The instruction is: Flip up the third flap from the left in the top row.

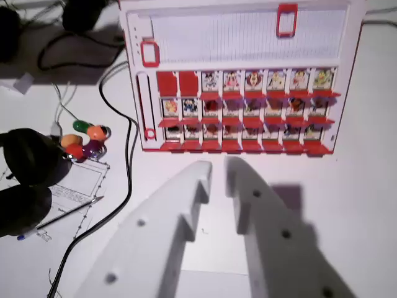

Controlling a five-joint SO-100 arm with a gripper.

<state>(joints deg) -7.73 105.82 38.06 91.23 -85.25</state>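
The white gripper [218,171] hung with its jaws apart, holding nothing, just short of the red-and-white game board [239,81]. The third flap [210,81] in its top row already stood upright, beside two flat red ones.

Game board [242,74]: hard plastic, white frame smooth with slight sheen, red flaps [178,82] glossy-looking plastic; small printed paper-like picture cards in the flaps. Gripper [218,171]: white plastic, matt, faintly layered like 3D print, small round screw holes. Table [366,205]: white, smooth, matt. Black cable [129,155]: rubbery, slight shine. Paper sheet [77,186]: matt, printed lines. Pen [69,211]: thin, shiny. Coloured blobs [87,139]: glossy plastic. Black rounded objects [28,167]: smooth, dull sheen, material unclear.
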